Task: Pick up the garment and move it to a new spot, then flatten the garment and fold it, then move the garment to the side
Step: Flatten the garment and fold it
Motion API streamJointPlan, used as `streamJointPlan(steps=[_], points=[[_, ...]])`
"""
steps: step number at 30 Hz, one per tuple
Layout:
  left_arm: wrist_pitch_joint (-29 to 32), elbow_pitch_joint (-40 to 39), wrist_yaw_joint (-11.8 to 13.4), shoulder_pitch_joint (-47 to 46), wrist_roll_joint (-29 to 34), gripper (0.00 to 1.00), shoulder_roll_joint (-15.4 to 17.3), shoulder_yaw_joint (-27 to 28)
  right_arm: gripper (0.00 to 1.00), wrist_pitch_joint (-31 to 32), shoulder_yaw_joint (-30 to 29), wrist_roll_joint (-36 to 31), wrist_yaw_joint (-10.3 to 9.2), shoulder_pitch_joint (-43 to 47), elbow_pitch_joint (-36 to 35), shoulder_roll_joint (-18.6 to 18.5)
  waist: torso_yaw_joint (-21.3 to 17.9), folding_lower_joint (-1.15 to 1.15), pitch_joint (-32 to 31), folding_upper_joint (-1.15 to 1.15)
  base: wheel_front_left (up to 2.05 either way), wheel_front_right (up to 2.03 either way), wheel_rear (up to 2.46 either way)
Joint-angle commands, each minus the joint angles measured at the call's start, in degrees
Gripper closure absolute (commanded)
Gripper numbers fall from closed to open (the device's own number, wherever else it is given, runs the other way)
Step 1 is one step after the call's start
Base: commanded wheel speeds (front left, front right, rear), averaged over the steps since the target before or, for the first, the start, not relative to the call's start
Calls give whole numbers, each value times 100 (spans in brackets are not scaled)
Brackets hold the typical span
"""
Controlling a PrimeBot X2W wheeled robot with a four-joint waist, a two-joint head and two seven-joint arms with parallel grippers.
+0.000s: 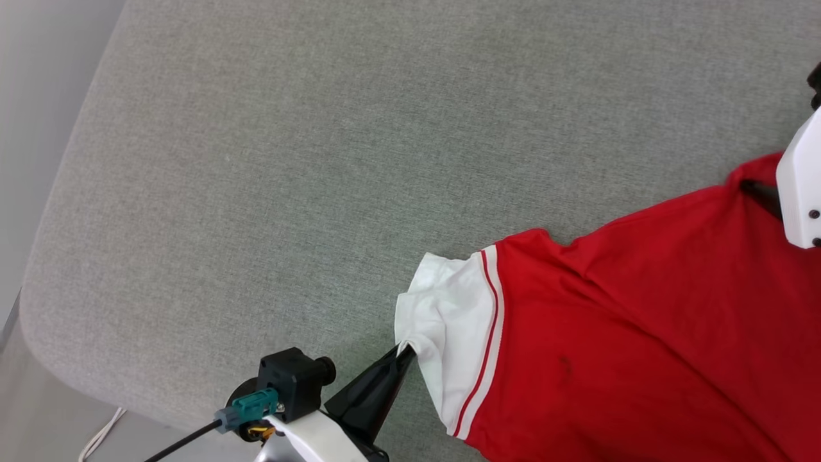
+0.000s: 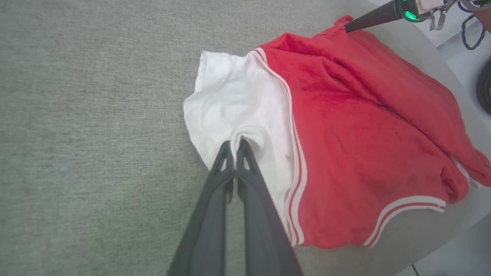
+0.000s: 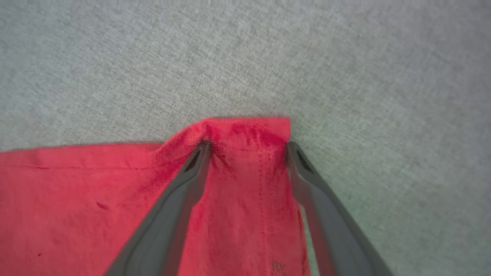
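Observation:
The garment (image 1: 628, 333) is a red jersey with a white sleeve panel (image 1: 442, 321) and red-white striped trim, lying on the right of the grey surface; no lettering shows. My left gripper (image 1: 405, 350) is shut on the white sleeve's edge, and the left wrist view shows its fingertips (image 2: 234, 147) pinching a pucker of white cloth. My right gripper (image 3: 247, 147) stands open over a red corner of the garment (image 3: 245, 184), one finger at each side of it. In the head view its pale wrist (image 1: 800, 186) sits at the right edge.
The grey fabric-covered surface (image 1: 321, 160) stretches up and left of the garment. Its rounded edge (image 1: 38, 269) runs down the left, with pale floor and a white cable (image 1: 99, 436) beyond. In the left wrist view the surface's far edge (image 2: 456, 73) curves past the garment.

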Motion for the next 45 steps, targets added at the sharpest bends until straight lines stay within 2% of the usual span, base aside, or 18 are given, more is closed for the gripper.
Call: streamJointPlan(steps=[1, 4, 5, 6, 7, 16, 24, 29, 37, 45], points=[[-29, 20, -33, -75, 14, 100, -21, -21, 0, 91, 167, 33, -2, 269, 271, 91, 72, 0, 67, 0, 0, 0, 0], [-61, 47, -41, -121, 18, 100, -77, -40, 0, 213, 339, 2, -2, 545, 393, -15, 135, 0, 86, 0, 0, 0, 0], [-72, 68, -47, -126, 18, 100, -112, -59, 52, 294, 438, 22, -2, 752, 517, -105, 165, 0, 82, 0, 0, 0, 0], [-75, 75, -51, -125, 16, 100, -118, -68, 93, 276, 455, 19, -2, 789, 544, -127, 167, 0, 74, 0, 0, 0, 0], [-74, 84, -55, -127, 14, 100, -119, -73, 100, 254, 465, 17, -2, 814, 567, -147, 166, 0, 60, 0, 0, 0, 0], [-142, 89, 5, -113, 17, 100, 47, 47, 100, -421, 404, 127, -1, 503, 510, -92, -71, 0, -360, 0, 0, 0, 0], [-100, -186, 124, -225, -4, 100, 471, 474, 100, -1116, 292, 491, -2, 66, 413, 140, -627, 0, -1190, 0, 0, 0, 0], [-85, -461, 217, -334, 16, 100, 735, 781, 100, -1380, 460, 647, -2, -18, 233, 101, -995, 0, -1621, 0, 0, 0, 0], [-1, -1046, 330, -733, -27, 100, 1263, 1517, 100, -1766, 410, 1075, -2, -228, -416, 85, -1721, 0, -2138, 0, 0, 0, 0], [164, -1567, 431, -1356, -185, 100, 1685, 2256, 100, -2022, 121, 1302, -2, -394, -1296, 98, -2313, 0, -2243, 0, 0, 0, 0]])
